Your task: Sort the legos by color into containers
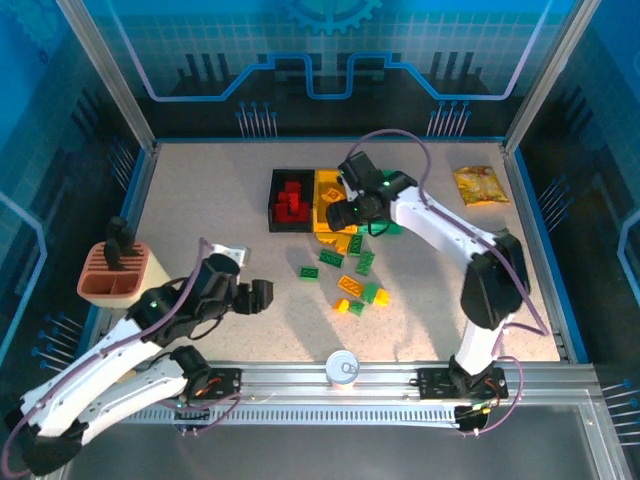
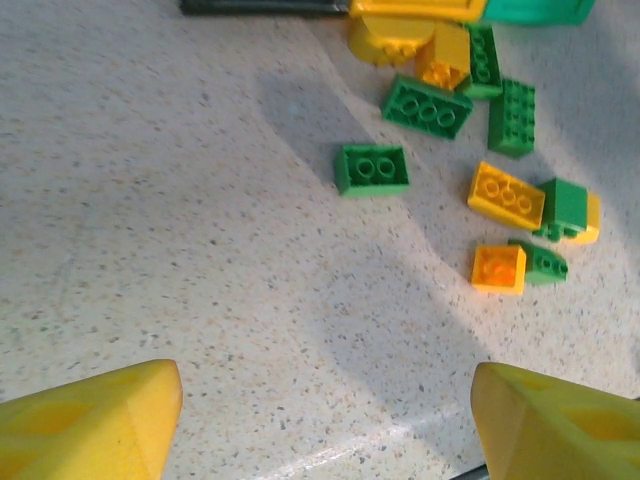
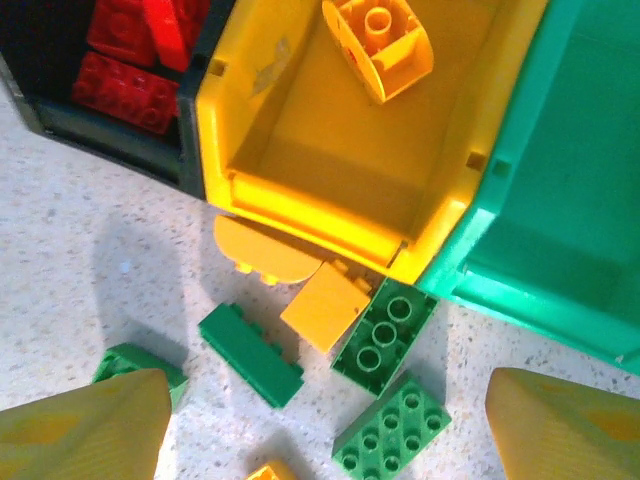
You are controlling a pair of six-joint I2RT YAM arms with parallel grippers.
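A rounded yellow brick (image 3: 380, 50) lies in the yellow bin (image 3: 300, 215), hollow underside up, its long side slanted to the bin walls. This bin stands between the black bin (image 3: 110, 135), which holds red bricks (image 3: 125, 90), and the green bin (image 3: 560, 200), toward the far edge of the table (image 1: 200, 200). Green and yellow loose bricks (image 1: 350, 285) lie just in front of the bins, below the right gripper (image 3: 320, 430), which is wide open and empty. The left gripper (image 2: 325, 420), also wide and empty, hangs over bare table, with the loose bricks ahead of it.

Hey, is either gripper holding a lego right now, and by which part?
Nothing is held: the left gripper and the right gripper both stand open and empty.
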